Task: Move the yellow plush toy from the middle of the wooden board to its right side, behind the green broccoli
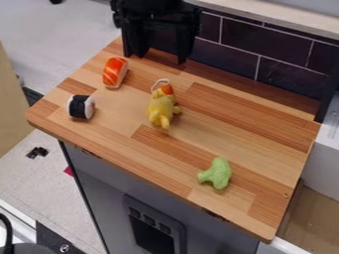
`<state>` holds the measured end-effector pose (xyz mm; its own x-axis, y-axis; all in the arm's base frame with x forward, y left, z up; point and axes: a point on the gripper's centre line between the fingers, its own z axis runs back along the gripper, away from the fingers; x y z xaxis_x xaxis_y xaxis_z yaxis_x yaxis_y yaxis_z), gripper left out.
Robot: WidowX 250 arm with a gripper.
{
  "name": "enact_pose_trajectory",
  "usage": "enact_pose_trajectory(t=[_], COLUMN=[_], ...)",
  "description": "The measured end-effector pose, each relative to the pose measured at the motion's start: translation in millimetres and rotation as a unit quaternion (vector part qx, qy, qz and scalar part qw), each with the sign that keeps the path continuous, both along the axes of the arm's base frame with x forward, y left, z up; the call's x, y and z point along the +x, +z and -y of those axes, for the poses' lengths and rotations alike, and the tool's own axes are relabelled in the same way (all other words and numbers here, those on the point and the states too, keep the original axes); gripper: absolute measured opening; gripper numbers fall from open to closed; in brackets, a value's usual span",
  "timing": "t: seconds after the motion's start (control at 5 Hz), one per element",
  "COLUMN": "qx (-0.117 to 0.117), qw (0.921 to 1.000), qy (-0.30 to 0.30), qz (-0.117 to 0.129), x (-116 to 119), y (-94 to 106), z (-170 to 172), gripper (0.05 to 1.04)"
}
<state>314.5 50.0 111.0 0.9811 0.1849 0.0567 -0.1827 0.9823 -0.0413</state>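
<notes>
Camera view: spread hand near orange sushi

The camera looks down — aslant — onto the countertop.

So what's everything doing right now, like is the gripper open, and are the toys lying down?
Gripper: open, nothing between its fingers.
Orange and white sushi: lying on the wooden top.
Sushi roll: black band wrapped around it.
Yellow toy: lying down.
Green broccoli: lying on its side.
Screen: dark.
</notes>
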Motion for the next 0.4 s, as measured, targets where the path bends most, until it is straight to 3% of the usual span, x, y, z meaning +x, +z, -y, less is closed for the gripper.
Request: enact_pose_trajectory(t=[0.2,0.4], qx=[-0.003,0.010], qw=[0.9998,0.9997], qy=[0.004,0.012], qz=[-0.018,-0.019], x=[-3.5,-2.1], y=[-10.6,-14.3], z=[0.6,-1.2], gripper=[0.999,0.999])
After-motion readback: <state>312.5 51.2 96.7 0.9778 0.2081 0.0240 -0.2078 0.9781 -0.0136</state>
